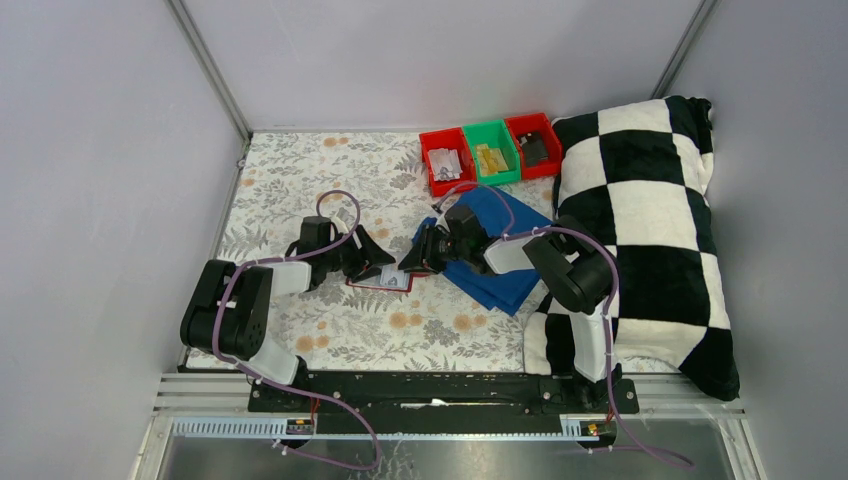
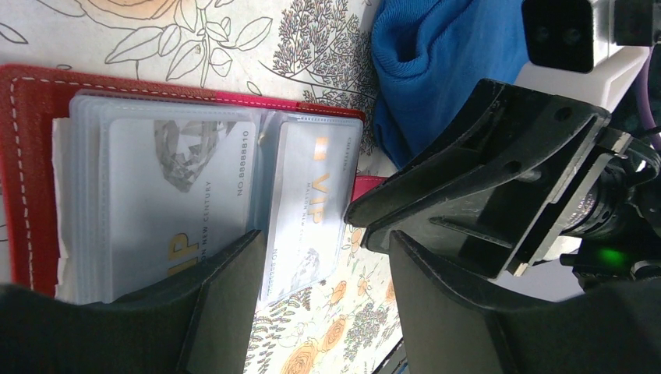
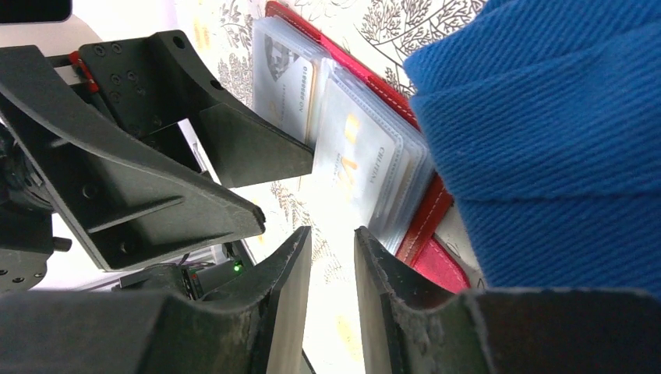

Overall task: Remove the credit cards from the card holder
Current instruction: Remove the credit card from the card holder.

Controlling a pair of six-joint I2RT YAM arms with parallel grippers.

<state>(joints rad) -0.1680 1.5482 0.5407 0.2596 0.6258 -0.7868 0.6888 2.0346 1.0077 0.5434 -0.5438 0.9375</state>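
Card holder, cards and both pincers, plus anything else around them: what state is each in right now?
card holder: lying open, inside facing up.
cards: inside the holder, none pulled out.
left pincer: wide open, empty, over the holder.
right pincer: slightly open, empty, at the holder's edge.
blue cloth: folded, beside the holder.
bins: upright, things inside each.

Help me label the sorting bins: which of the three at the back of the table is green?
The middle bin, holding yellowish pieces; the left bin and the right bin beside it are both red.
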